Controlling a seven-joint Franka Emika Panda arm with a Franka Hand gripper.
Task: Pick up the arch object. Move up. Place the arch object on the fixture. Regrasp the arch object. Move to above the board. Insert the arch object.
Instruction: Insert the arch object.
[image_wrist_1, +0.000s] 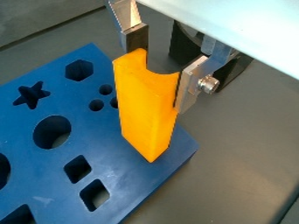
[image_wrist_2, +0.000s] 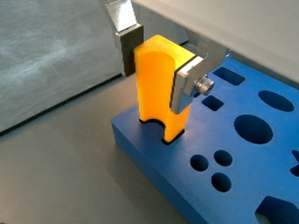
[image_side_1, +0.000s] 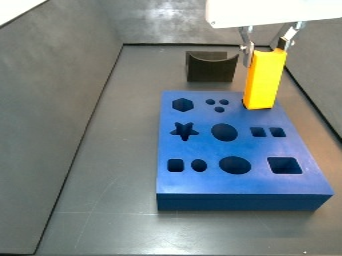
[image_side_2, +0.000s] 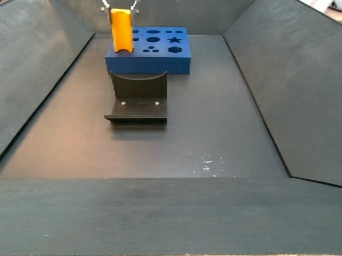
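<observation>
We count one gripper (image_wrist_1: 162, 63) at the upper middle of a wrist view, one arch object (image_side_1: 262, 79), one board (image_side_1: 201, 185), and one fixture (image_side_1: 209, 66).

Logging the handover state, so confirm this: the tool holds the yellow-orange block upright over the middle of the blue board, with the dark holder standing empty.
Not the middle. The tool holds the yellow-orange block upright at a corner of the blue board, as a wrist view shows. The dark holder does stand empty.
</observation>
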